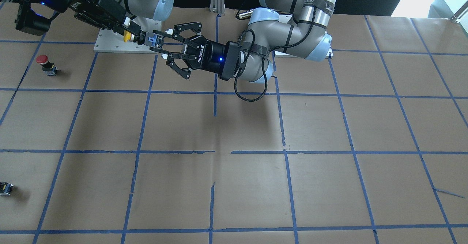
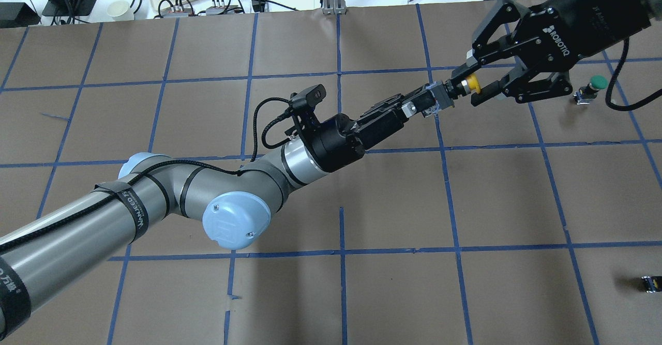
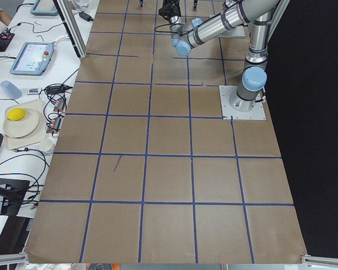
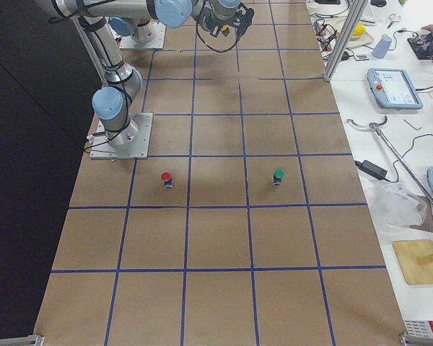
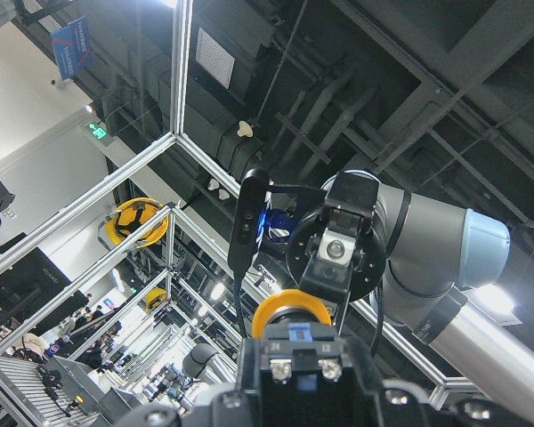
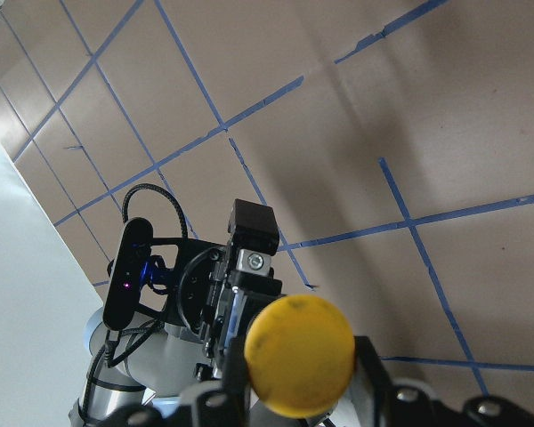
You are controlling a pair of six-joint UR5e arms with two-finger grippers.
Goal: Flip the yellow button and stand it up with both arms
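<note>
The yellow button (image 1: pixel 127 36) hangs in the air between my two grippers, lying sideways above the table's robot side. My left gripper (image 1: pixel 159 43) is shut on its blue-grey base block (image 2: pixel 438 100). My right gripper (image 2: pixel 469 86) faces it from the other side, fingers closing around the yellow cap (image 6: pixel 301 356). In the left wrist view the base block fills the lower middle, with the cap (image 5: pixel 292 311) behind it. The two grippers are turned about a quarter turn to each other.
A red-capped button (image 1: pixel 43 61) stands on the brown paper near my right arm's base plate. A green-capped button (image 2: pixel 597 82) stands further out on that side. In the top view the red-capped one is cut off by the right edge.
</note>
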